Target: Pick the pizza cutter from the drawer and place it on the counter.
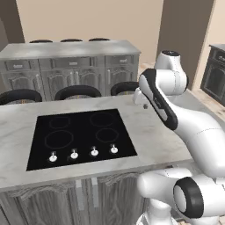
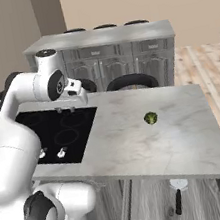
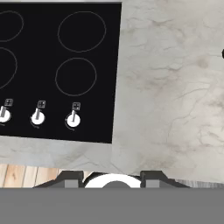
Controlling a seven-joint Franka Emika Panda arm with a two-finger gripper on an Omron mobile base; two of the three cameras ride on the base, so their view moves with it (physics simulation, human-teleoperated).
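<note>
The pizza cutter [image 2: 178, 195] lies in the open drawer [image 2: 203, 199] under the counter's front edge, its silvery disc toward the counter and its black handle pointing out. The marbled counter [image 2: 153, 145] spans the island. My gripper [image 2: 66, 108] hangs well above the counter at the right edge of the cooktop, far left of the drawer. It points down and holds nothing. In the hand view its two dark fingertips [image 3: 72, 179] stand apart over the counter [image 3: 166, 87]. In the left base view the gripper [image 1: 144, 104] sits above the counter [image 1: 149, 132].
A small green broccoli floret [image 2: 150, 118] rests on the counter's right half. The black cooktop [image 1: 79, 136] with several white knobs fills the island's middle. Dark stools [image 2: 130, 82] line the far side, with a grey cabinet run [image 1: 70, 66] beyond.
</note>
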